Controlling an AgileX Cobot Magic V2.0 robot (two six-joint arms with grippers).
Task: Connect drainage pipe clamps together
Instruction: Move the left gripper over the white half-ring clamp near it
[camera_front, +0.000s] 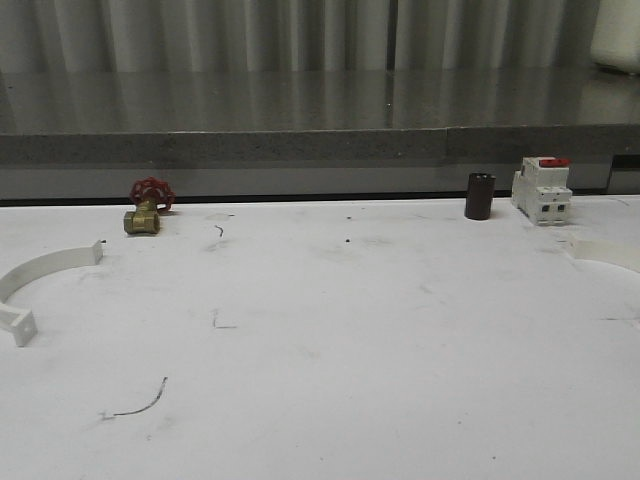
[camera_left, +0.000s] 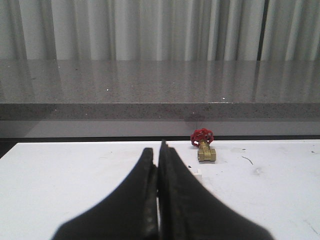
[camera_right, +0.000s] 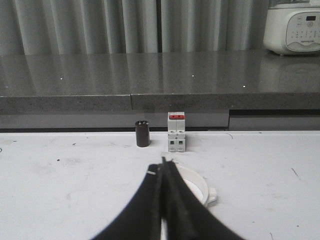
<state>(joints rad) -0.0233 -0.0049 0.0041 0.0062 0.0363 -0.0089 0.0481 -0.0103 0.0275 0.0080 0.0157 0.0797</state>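
Note:
One off-white drainage pipe clamp (camera_front: 40, 268) lies at the table's left edge, an open half-ring with a flat tab at each end. The other clamp (camera_front: 612, 253) lies at the right edge, partly cut off by the frame. In the left wrist view my left gripper (camera_left: 158, 151) is shut on nothing, and a white end tab of the clamp (camera_left: 197, 174) peeks out beside the fingers. In the right wrist view my right gripper (camera_right: 163, 164) is shut and empty, with the right clamp (camera_right: 199, 184) lying just beyond and partly hidden by the fingers.
A brass valve with a red handwheel (camera_front: 148, 208) stands at the back left. A dark cylinder (camera_front: 480, 196) and a white-and-red breaker (camera_front: 541, 189) stand at the back right. A grey counter ledge (camera_front: 320, 145) runs behind the white table (camera_front: 330, 340).

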